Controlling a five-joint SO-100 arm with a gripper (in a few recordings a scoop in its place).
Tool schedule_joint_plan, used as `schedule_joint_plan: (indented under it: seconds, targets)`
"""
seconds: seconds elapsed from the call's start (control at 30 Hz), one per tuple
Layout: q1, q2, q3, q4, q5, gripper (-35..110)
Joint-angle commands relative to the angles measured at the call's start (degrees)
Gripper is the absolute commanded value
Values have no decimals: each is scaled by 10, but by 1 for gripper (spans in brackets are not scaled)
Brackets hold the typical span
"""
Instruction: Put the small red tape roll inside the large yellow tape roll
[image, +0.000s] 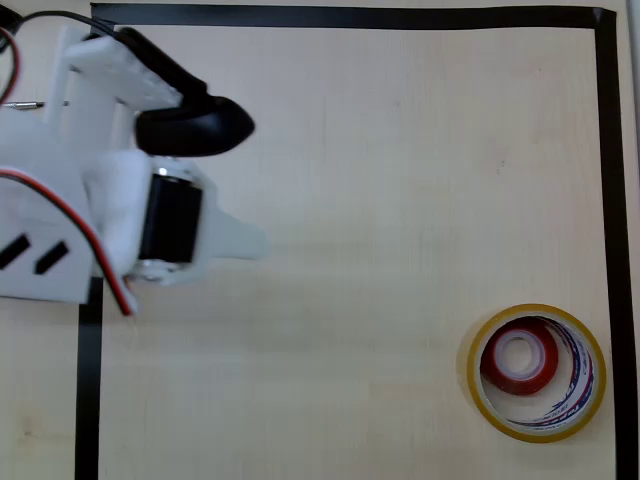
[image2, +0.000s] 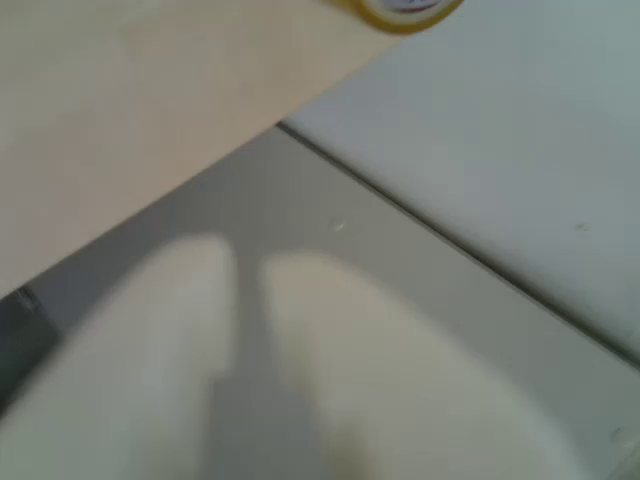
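Note:
The small red tape roll (image: 503, 372) lies flat inside the large yellow tape roll (image: 535, 432), pressed toward its upper left wall, at the lower right of the wooden table. My gripper (image: 245, 241) is far away at the left side, on the folded white arm, with nothing in it. In the wrist view its fingers (image2: 330, 380) are two pale blurred lobes with only a thin dark slit between them, and a sliver of the yellow roll (image2: 405, 15) shows at the top edge.
A black tape border (image: 606, 180) frames the work area along the top, right and left. In the wrist view the table edge (image2: 300, 110) runs diagonally, with grey floor beyond it. Bare wood (image: 400, 200) lies between the arm and the rolls.

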Motion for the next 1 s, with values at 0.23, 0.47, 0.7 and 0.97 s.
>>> schedule_joint_plan:
  seconds: [0.23, 0.47, 0.7, 0.97]
  targets:
    - [18, 527, 833, -359, -7, 0]
    - [-2, 700, 1122, -481, -33, 0]
    - [-31, 894, 1303, -492, -53, 0]
    - [-32, 1098, 1431, -431, -62, 0]
